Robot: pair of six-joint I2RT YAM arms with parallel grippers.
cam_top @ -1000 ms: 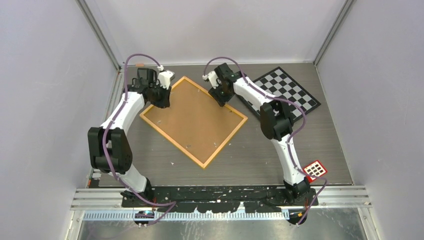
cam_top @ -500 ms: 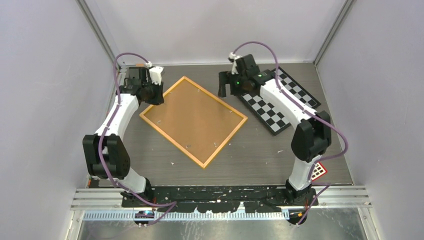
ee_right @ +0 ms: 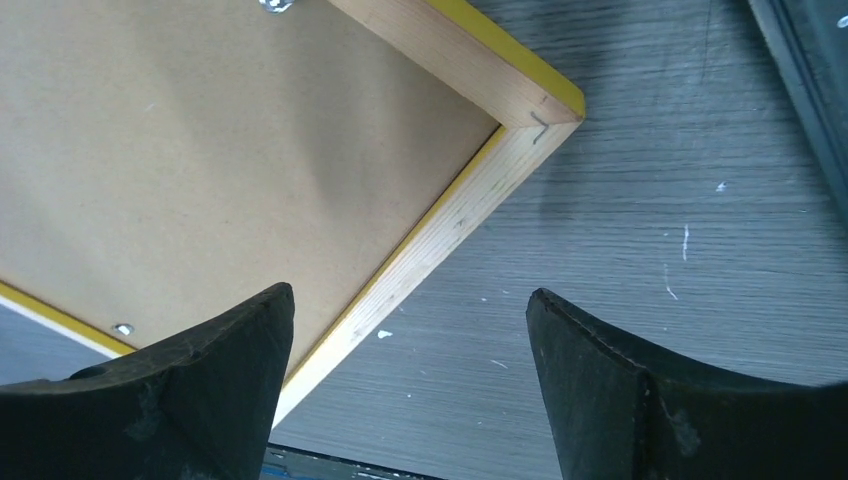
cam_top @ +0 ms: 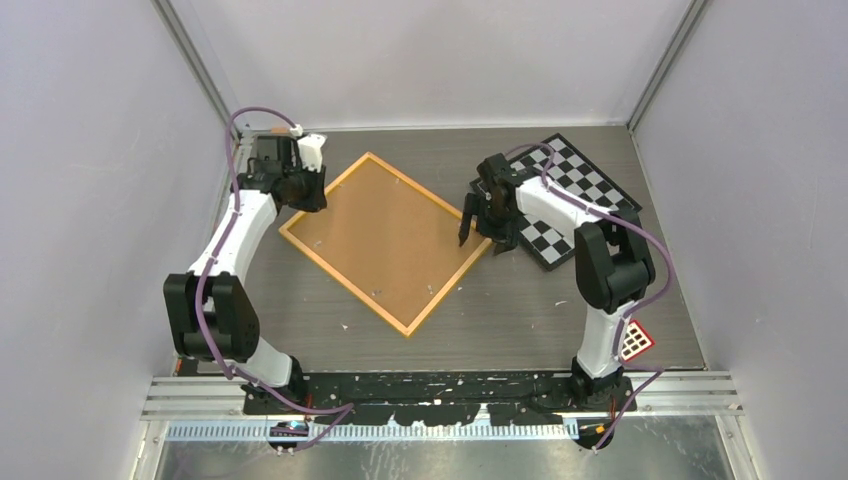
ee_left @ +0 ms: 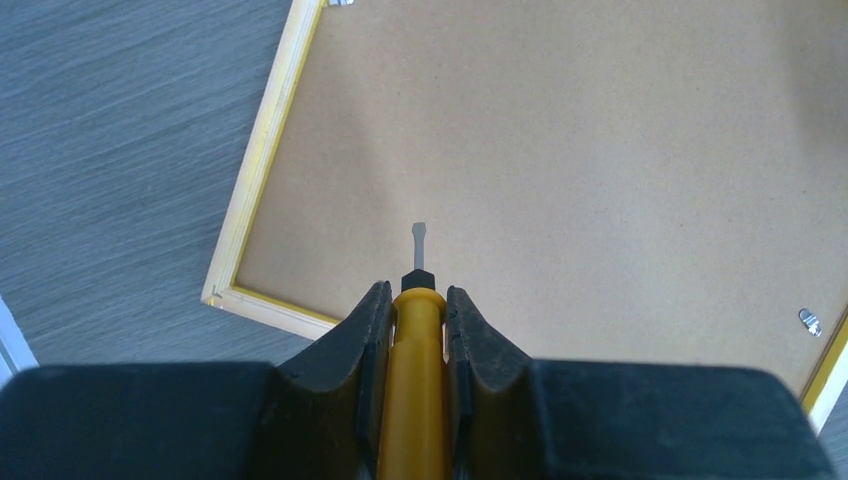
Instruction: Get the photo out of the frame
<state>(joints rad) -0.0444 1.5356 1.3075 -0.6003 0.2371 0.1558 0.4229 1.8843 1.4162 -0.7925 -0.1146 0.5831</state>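
Left gripper [ee_left: 415, 292] clamps screwdriver [ee_left: 412, 385] (yellow); frame [cam_top: 385, 240] — face-down.

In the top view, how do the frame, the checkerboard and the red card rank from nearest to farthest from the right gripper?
1. Frame: its right corner lies just under the open right gripper.
2. Checkerboard: a little to the right, towards the back.
3. Red card: far off at the near right.

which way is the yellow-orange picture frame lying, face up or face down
Face down: the yellow-orange picture frame has its brown cork-like backing board and small metal clips facing up; no photo shows.
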